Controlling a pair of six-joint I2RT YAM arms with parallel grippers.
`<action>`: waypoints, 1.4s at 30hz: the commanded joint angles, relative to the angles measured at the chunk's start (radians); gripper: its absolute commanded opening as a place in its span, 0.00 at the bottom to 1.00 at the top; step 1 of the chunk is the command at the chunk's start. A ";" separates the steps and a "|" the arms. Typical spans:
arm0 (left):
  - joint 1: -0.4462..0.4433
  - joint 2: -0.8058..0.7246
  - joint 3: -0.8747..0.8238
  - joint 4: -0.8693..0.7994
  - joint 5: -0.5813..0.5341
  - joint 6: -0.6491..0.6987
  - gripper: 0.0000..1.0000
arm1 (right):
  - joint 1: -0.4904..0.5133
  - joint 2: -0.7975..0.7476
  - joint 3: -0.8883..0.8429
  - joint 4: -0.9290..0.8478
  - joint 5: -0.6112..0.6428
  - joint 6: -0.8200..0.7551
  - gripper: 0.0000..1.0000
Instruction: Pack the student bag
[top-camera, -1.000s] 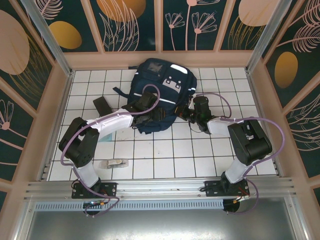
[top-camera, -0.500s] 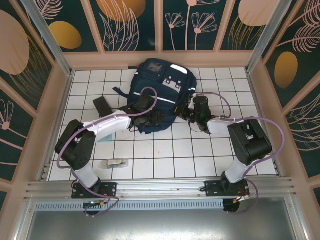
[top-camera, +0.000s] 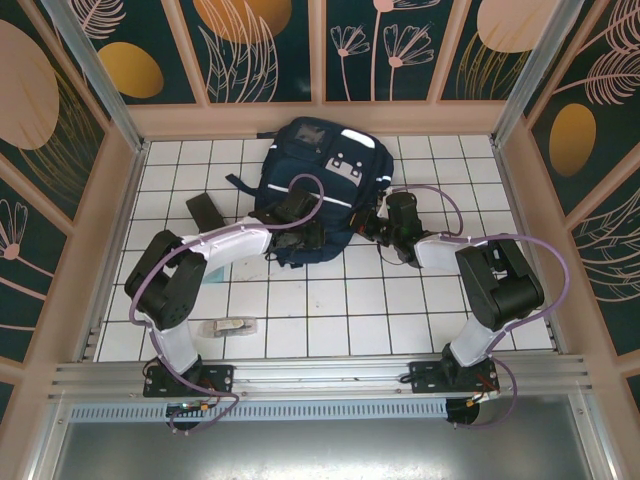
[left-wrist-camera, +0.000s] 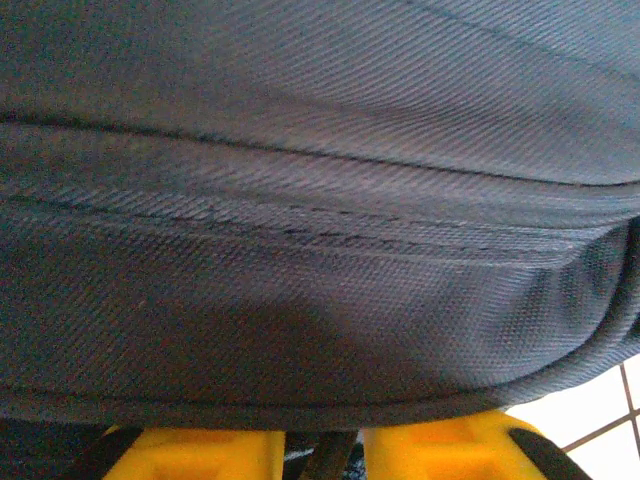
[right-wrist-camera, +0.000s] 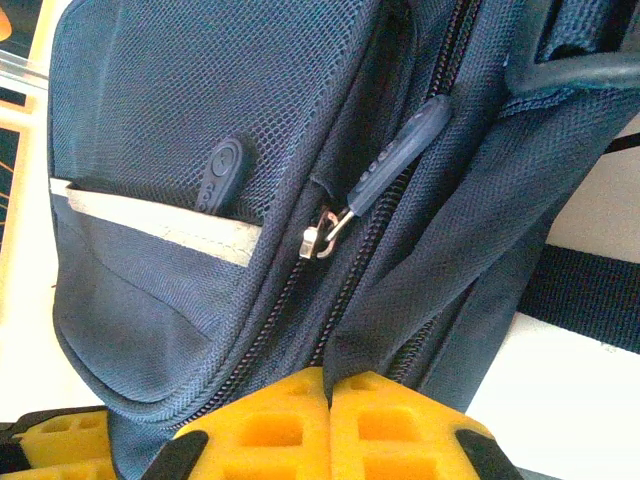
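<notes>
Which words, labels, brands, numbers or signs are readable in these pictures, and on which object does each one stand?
No text can be read in any view.
On the student bag: no legible brand or label; its white patch bears only dark dots.
On the zipper pull: faint raised marks, too small to read.
On the small packet lying on the table: possibly some print, too blurred to read.

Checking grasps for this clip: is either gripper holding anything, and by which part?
Right gripper pinches the student bag by the fabric beside its zipper. Left gripper: jaws straddle something dark at the bag's edge; hold unclear.
</notes>
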 joint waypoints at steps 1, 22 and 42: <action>0.001 0.020 0.056 0.017 -0.031 0.030 0.17 | 0.010 -0.015 0.028 0.017 -0.024 -0.013 0.00; 0.152 -0.168 -0.120 -0.055 -0.026 0.149 0.00 | -0.173 -0.001 0.117 -0.104 0.030 -0.115 0.00; -0.094 0.152 0.281 0.253 0.308 -0.057 0.00 | -0.189 -0.389 -0.031 -0.368 -0.051 0.113 0.77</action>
